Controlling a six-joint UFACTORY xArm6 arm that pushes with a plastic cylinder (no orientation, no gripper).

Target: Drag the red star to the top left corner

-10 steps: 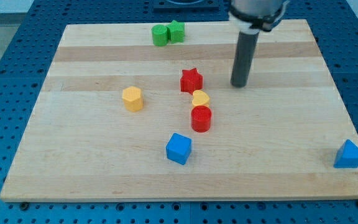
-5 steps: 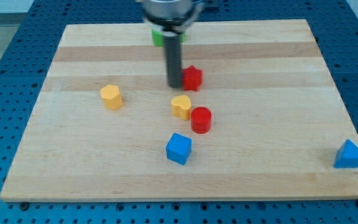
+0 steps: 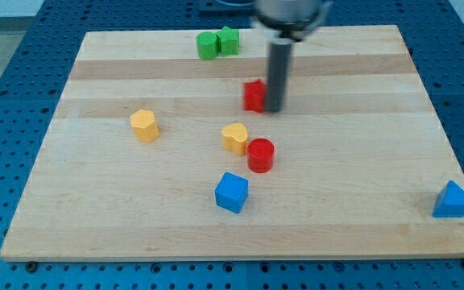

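In the camera view, the tip (image 3: pixel 274 109) sits on the bench (image 3: pixel 353 161) just right of the red star (image 3: pixel 254 95), touching it or nearly so; the rod partly hides the star's right edge and is blurred. There is no pincer on this arm (only the straight dark rod), so there is no opening to report.

The red star lies a little right of the bench's centre line, in the far half, well apart from the far left corner.

Two green blocks (image 3: pixel 217 43) stand touching each other near the far edge, left of the rod's upper part; the right one looks star-like, while the left one's shape is hard to make out.

A yellow block (image 3: pixel 144 125) sits alone to the left, about midway between the near and far edges. A second yellow block (image 3: pixel 234 138) lies near the middle, nearer than the red star, and touches or almost touches a red cylinder (image 3: pixel 260 154) just to its right and slightly nearer.

A blue cube (image 3: pixel 232 192) rests nearer still, just on the near side of the red cylinder and slightly left of it. A blue block (image 3: pixel 453 200) of triangular outline stands at the near right corner, well apart from everything else.
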